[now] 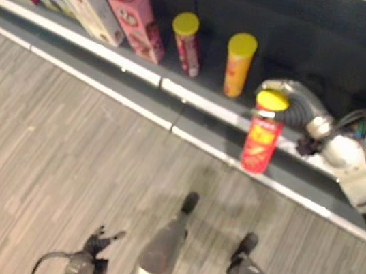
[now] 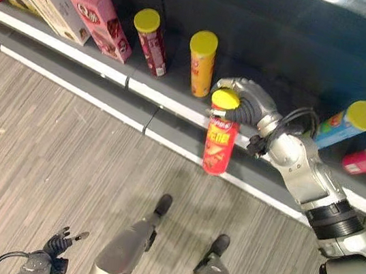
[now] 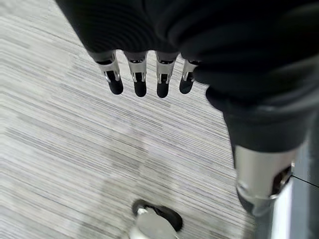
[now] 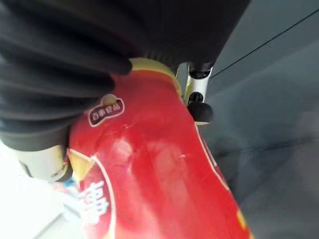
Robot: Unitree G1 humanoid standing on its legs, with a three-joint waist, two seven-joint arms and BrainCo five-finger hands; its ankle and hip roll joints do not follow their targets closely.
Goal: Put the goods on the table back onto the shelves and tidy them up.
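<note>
Red crisp can going onto the shelf

The right hand (image 2: pixel 243 101) is curling round the top of the red crisp can (image 2: pixel 219 142), just under its yellow lid (image 2: pixel 226 99), holding it upright over the shelf's front edge (image 2: pixel 173 111), beside the yellow can (image 2: pixel 201 62) and dark red can (image 2: pixel 152 41). It looks light, stiff and slick, so gripping mid-body seems safer. The left hand (image 3: pixel 144 74) is hanging over the floor, fingers relaxed, empty.
</note>
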